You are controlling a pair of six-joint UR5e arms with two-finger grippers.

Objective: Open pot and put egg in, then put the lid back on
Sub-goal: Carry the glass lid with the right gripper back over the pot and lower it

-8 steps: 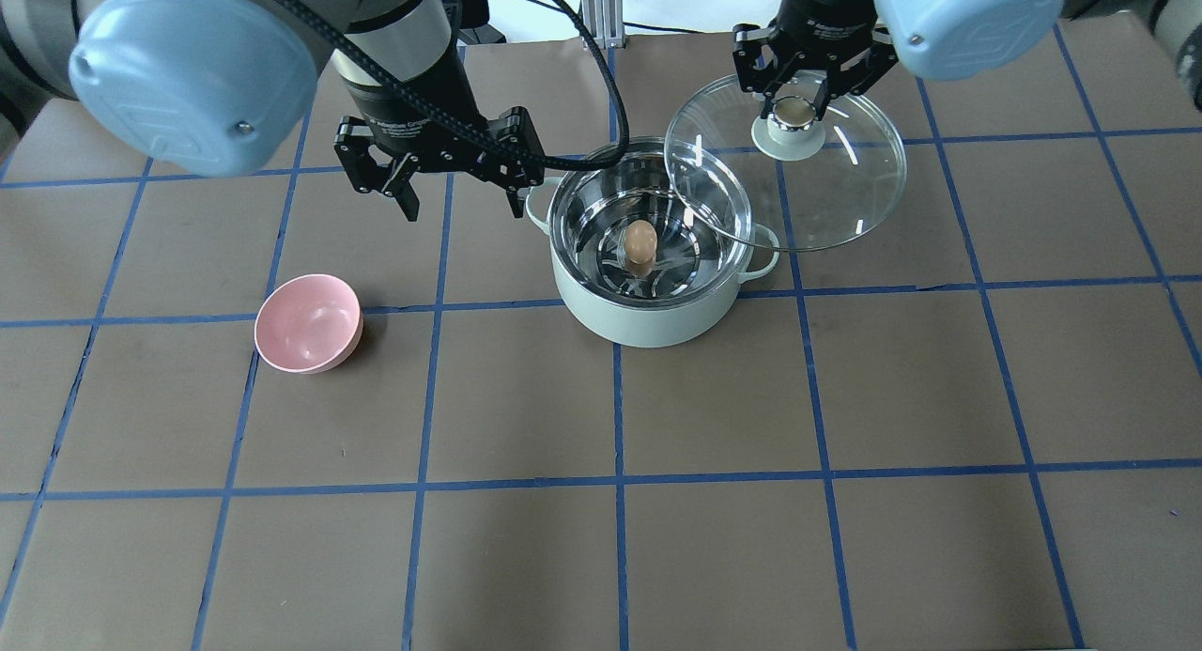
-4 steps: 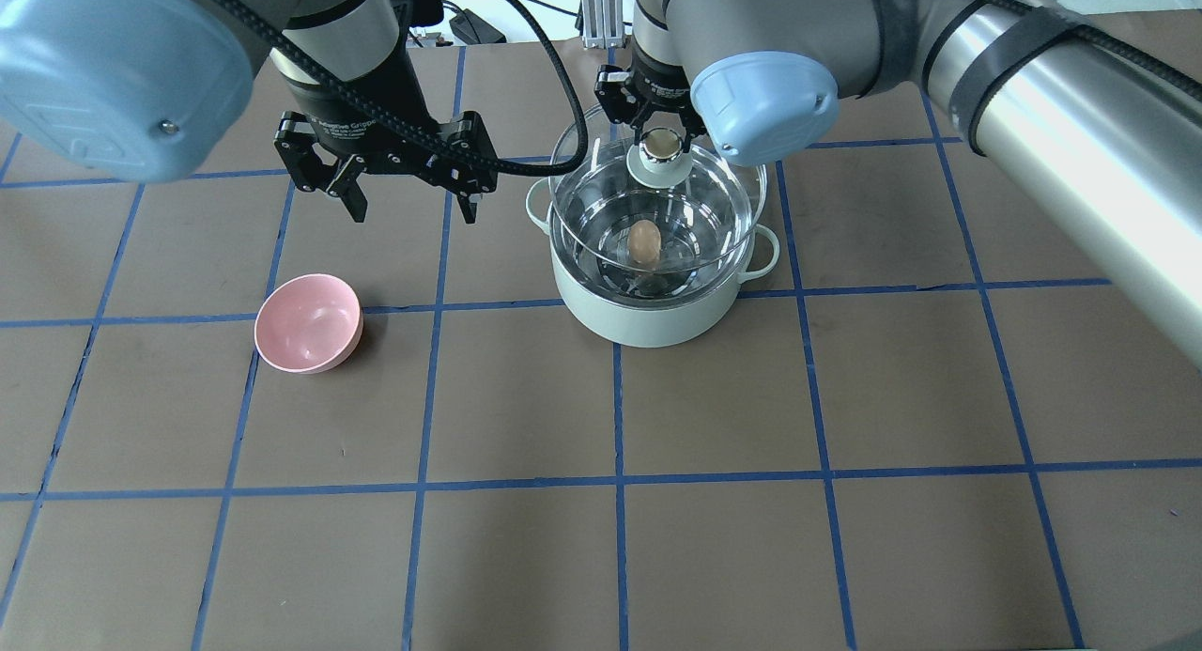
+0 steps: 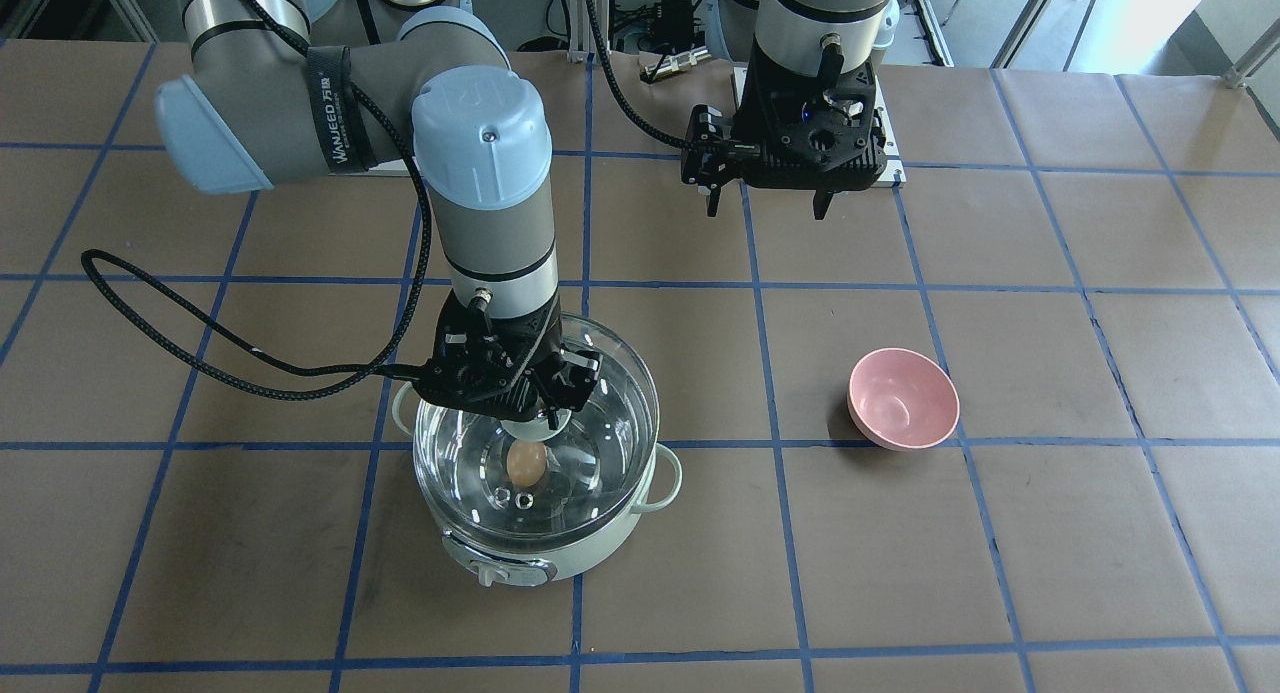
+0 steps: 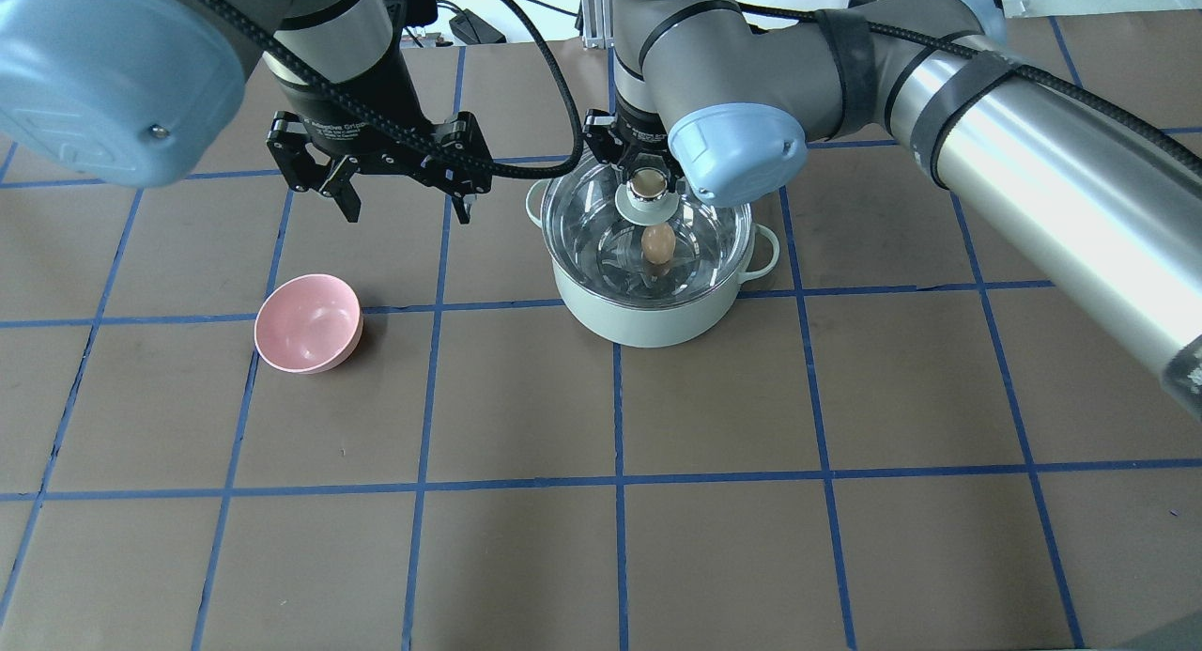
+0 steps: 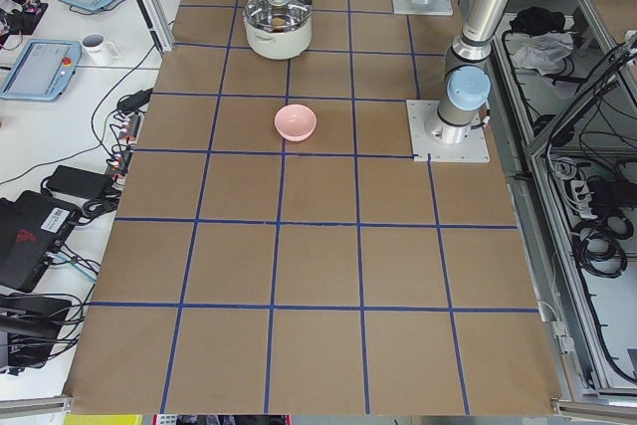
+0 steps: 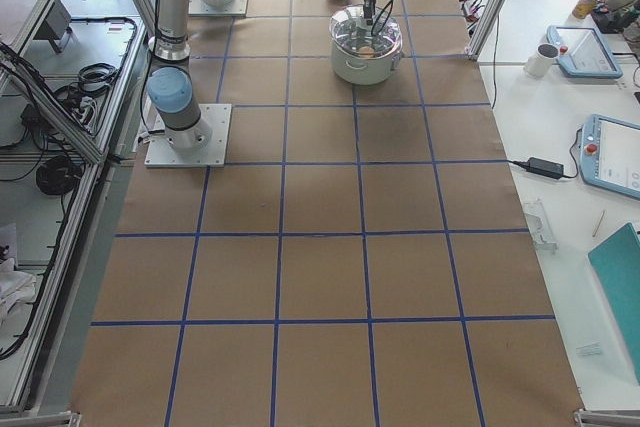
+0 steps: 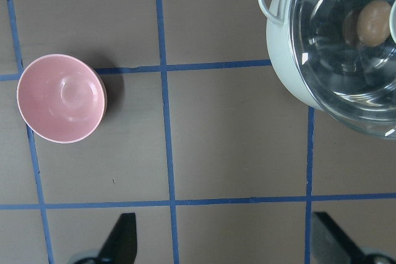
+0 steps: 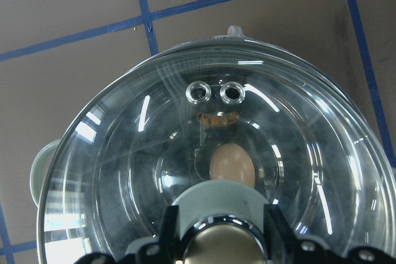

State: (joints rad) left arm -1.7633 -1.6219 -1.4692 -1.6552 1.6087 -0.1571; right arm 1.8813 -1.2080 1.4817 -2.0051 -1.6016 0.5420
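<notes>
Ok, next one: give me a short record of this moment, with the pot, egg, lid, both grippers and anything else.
pot: upright, mouth covered by the lid
egg: inside the pot, seen through the glass
lid: over the pot, held by its knob; fully seated or not, cannot tell
right gripper: shut on the lid's knob
left gripper: open, empty, beside the pot
pink bowl: empty, apart from the pot

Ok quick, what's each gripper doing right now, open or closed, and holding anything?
Left gripper: jaws open, holding nothing.
Right gripper: jaws shut on the knob of the lid.
</notes>
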